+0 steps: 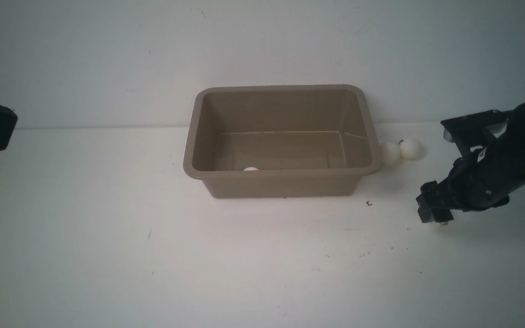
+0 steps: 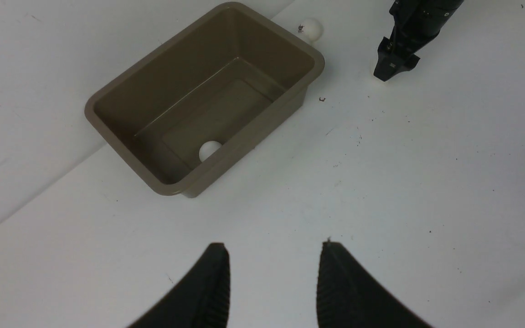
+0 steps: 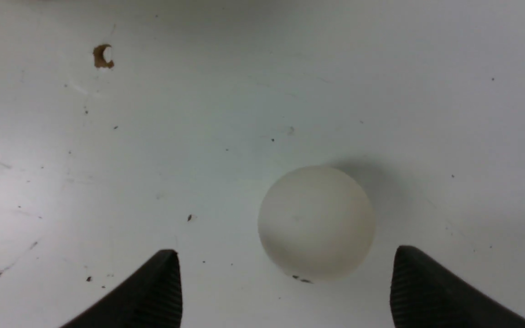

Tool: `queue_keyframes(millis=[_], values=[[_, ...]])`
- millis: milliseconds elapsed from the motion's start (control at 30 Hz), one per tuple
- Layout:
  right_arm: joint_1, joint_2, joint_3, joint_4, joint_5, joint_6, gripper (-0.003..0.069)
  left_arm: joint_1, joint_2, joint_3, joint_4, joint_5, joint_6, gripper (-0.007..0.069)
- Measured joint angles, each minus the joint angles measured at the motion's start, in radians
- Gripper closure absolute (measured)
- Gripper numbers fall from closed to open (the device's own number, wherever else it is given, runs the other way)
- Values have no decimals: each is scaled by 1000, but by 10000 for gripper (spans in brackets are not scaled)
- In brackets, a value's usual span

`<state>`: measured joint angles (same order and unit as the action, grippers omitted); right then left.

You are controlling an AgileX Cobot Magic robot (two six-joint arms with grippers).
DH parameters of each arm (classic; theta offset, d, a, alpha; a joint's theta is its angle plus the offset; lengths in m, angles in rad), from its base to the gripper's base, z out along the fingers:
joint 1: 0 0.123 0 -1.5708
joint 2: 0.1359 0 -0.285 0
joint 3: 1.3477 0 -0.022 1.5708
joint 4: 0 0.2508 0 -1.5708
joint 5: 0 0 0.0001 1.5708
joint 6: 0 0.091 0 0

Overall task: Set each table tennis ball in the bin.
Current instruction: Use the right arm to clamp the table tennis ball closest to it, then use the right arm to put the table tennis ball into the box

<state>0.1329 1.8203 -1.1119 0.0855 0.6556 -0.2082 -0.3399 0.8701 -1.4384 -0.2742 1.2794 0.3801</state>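
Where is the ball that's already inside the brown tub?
Front view: the ball lies on the floor of the bin, against its near wall, slightly left of middle.

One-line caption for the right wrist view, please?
Open right gripper straddling, without touching, a white table tennis ball resting on the speckled white table.

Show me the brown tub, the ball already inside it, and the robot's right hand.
bin (image 1: pixel 285 186): front view, near outer wall.
ball in the bin (image 2: pixel 209 150): left wrist view, its visible top.
right hand (image 1: pixel 434 217): front view, between its fingertips.
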Motion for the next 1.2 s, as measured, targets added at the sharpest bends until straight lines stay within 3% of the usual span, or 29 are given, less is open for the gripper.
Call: queue_keyframes(millis=[333, 400, 533, 900, 1200], values=[[0, 88, -77, -38, -1, 44, 111, 0, 0, 0, 0, 0, -3, 377], [0, 109, -97, -52, 15, 66, 158, 0, 0, 0, 0, 0, -11, 377], [0, 113, -103, -76, 37, 81, 320, 0, 0, 0, 0, 0, -15, 377], [49, -32, -124, -98, 56, 79, 309, 0, 0, 0, 0, 0, -16, 377], [184, 22, -460, -85, 158, 36, 309, 0, -1, 0, 1, 0, -16, 377]])
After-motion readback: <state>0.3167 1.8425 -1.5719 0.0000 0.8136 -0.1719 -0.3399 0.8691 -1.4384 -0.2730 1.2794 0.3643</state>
